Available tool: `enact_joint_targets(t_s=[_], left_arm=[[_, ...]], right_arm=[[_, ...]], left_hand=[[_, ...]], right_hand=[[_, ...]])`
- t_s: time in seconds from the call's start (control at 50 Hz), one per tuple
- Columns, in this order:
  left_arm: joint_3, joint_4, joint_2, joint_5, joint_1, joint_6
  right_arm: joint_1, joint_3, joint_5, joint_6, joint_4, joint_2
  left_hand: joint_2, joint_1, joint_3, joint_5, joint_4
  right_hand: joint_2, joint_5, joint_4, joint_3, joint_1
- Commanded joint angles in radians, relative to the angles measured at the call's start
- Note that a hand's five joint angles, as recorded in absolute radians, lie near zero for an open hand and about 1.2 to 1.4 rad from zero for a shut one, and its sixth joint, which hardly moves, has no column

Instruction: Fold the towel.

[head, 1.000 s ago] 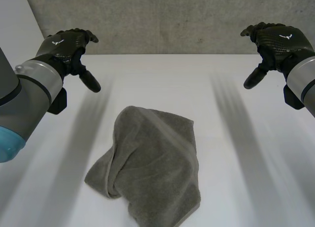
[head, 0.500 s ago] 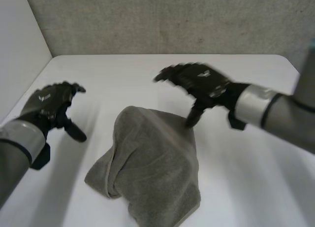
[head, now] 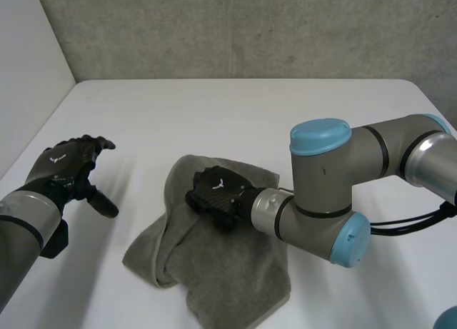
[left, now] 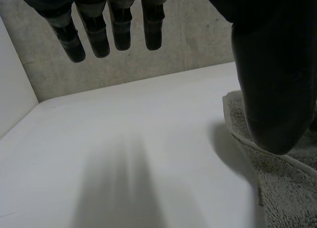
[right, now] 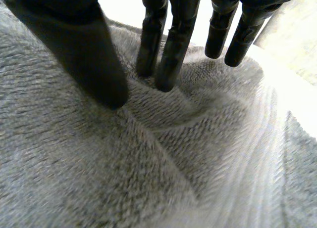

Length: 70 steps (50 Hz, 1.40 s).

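Head view: one white table [head: 214, 108], one grey wall [head: 235, 29] beyond the towel. One grey towel [head: 214, 272], crumpled mid-table. Right hand [head: 214, 191] down on the towel's far half, its arm crossing above the towel's right edge. Left hand [head: 64, 165] well left of the towel, off the cloth, relaxed and spread.

Left wrist view: straight fingers [left: 119, 25] apart from the thumb, over bare table; towel's edge just beside the thumb.

Right wrist view: presses fingertips [right: 166, 74] and thumb into the towel, a gap between them, pinching nothing.
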Motion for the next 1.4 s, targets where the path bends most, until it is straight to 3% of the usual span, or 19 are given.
enact_joint_targets(t_s=[0.02,0.16,0.26,0.34,0.36,0.38,0.4,0.42,0.54,0.7,0.92,0.98,1.02,1.08,1.12,1.14,1.16,1.3,1.4], left_arm=[[0.007,0.000,0.001,0.001,-0.001,0.000],[0.024,0.000,-0.005,0.001,-0.020,0.003],[0.027,0.000,-0.007,0.002,-0.037,0.005],[0.028,0.001,-0.014,0.001,-0.063,0.006],[0.028,0.001,-0.014,0.001,-0.063,0.006],[0.028,0.001,-0.020,0.001,-0.066,0.006],[0.028,0.001,-0.021,0.001,-0.066,0.006],[0.030,0.001,-0.024,0.001,-0.067,0.005],[0.031,0.001,-0.022,0.001,-0.063,0.005],[0.025,0.003,-0.014,0.001,-0.055,0.005],[0.021,0.021,-0.016,0.001,-0.057,0.003],[0.021,0.024,-0.017,0.001,-0.057,0.003],[0.021,0.026,-0.017,0.001,-0.057,0.003],[0.018,0.028,-0.016,0.001,-0.055,0.003],[0.016,0.029,-0.016,0.001,-0.055,0.003],[0.016,0.029,-0.016,0.001,-0.055,0.003],[0.016,0.029,-0.016,0.001,-0.055,0.003],[0.021,0.029,-0.017,0.001,-0.055,0.003],[0.034,0.029,-0.017,0.001,-0.058,0.005]], right_arm=[[-0.018,0.033,0.067,0.004,-0.061,-0.075],[-0.198,0.251,0.162,-0.058,-0.058,-0.252],[-0.336,0.432,0.139,-0.104,-0.058,-0.381],[-0.371,0.497,0.088,-0.144,-0.060,-0.417],[-0.369,0.506,0.058,-0.150,-0.061,-0.420],[-0.369,0.506,0.058,-0.150,-0.061,-0.420],[-0.349,0.506,0.043,-0.152,-0.064,-0.423],[-0.307,0.495,0.027,-0.141,-0.066,-0.426],[-0.106,0.330,0.030,0.009,-0.127,-0.365],[-0.004,0.045,0.041,0.038,-0.071,-0.127],[0.057,-0.161,0.075,0.040,-0.011,0.100],[0.063,-0.198,0.108,0.038,-0.011,0.149],[0.071,-0.218,0.122,0.038,-0.011,0.174],[0.073,-0.220,0.122,0.040,-0.015,0.175],[0.074,-0.220,0.121,0.040,-0.017,0.177],[0.074,-0.220,0.121,0.040,-0.017,0.177],[0.074,-0.218,0.119,0.041,-0.018,0.174],[0.063,-0.206,0.137,0.049,-0.026,0.069],[-0.028,-0.067,0.240,0.182,-0.176,-0.198]], left_hand=[[-0.034,-0.070,-0.058,-0.014,-0.066],[-0.040,-0.076,-0.058,-0.020,-0.066],[-0.043,-0.079,-0.058,-0.023,-0.066],[-0.043,-0.079,-0.058,-0.023,-0.066],[-0.043,-0.079,-0.058,-0.023,-0.066],[-0.043,-0.079,-0.058,-0.023,-0.066],[-0.043,-0.079,-0.058,-0.023,-0.066],[-0.043,-0.079,-0.058,-0.023,-0.066],[-0.046,-0.082,-0.058,-0.026,-0.066],[-0.046,-0.082,-0.058,-0.026,-0.066],[-0.046,-0.082,-0.058,-0.026,-0.066],[-0.048,-0.085,-0.058,-0.029,-0.066],[-0.048,-0.085,-0.058,-0.029,-0.066],[-0.048,-0.085,-0.058,-0.029,-0.066],[-0.048,-0.085,-0.058,-0.029,-0.066],[-0.048,-0.085,-0.058,-0.029,-0.066],[-0.048,-0.085,-0.058,-0.029,-0.066],[-0.048,-0.085,-0.058,-0.029,-0.066],[-0.048,-0.085,-0.058,-0.029,-0.066]], right_hand=[[0.295,0.335,-0.076,-0.053,0.341],[0.295,0.335,-0.076,-0.053,0.341],[0.295,0.335,-0.076,-0.053,0.341],[0.295,0.335,-0.076,-0.053,0.341],[-0.032,0.007,-0.076,-0.053,0.013],[-0.036,0.004,-0.076,-0.053,0.010],[-0.681,-0.641,-0.076,-0.053,-0.635],[-0.927,-0.887,-0.076,-0.053,-0.881],[-0.927,-0.887,-0.076,-0.053,-0.881],[-0.927,-0.887,-0.076,-0.053,-0.881],[-0.927,-0.887,-0.076,-0.053,-0.881],[-0.822,-0.783,-0.076,-0.053,-0.777],[-0.525,-0.485,-0.076,-0.053,-0.479],[-0.400,-0.360,-0.076,-0.053,-0.354],[0.029,0.069,-0.076,-0.053,0.075],[0.032,0.071,-0.076,-0.053,0.078],[0.292,0.332,-0.076,-0.053,0.338],[0.295,0.335,-0.076,-0.053,0.341],[0.295,0.335,-0.076,-0.053,0.341]])
